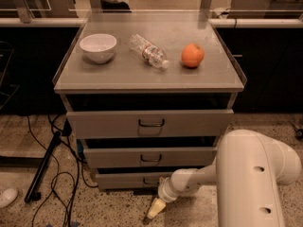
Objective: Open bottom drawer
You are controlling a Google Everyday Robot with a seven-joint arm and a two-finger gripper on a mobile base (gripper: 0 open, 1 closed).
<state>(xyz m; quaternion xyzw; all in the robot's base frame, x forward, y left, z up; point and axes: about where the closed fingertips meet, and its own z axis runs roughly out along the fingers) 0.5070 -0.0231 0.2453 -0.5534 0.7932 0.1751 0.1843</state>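
The grey cabinet [118, 72] stands on a speckled floor [118, 212] and is the reference for all positions below. The robot arm [251, 174], white and bulky, occupies the space in front of the cabinet's lower right corner. Its forearm reaches left across the cabinet's base.

The cabinet carries three grey drawer fronts, stacked.
- The top drawer [104, 123] is the tallest and widest, with a dark gap above it.
- The middle drawer [118, 157] sits directly beneath, also under a dark gap.
- The bottom drawer [123, 179] is the lowest and shortest front, just above the floor. Its small dark handle [149, 180] is at the centre, and its right end is hidden behind the arm's wrist.

A black pole [45, 167] and loose cables [61, 188] lie on the floor to the cabinet's left.

On the cabinet top, from left to right, rest a white bowl [98, 47], a clear plastic bottle [149, 51] lying on its side, and an orange [192, 55].

The gripper [156, 208] hangs in front of the cabinet's base, below the bottom drawer's handle and close to the floor, pointing down and left. Whether the gripper is released or clenched cannot be told.
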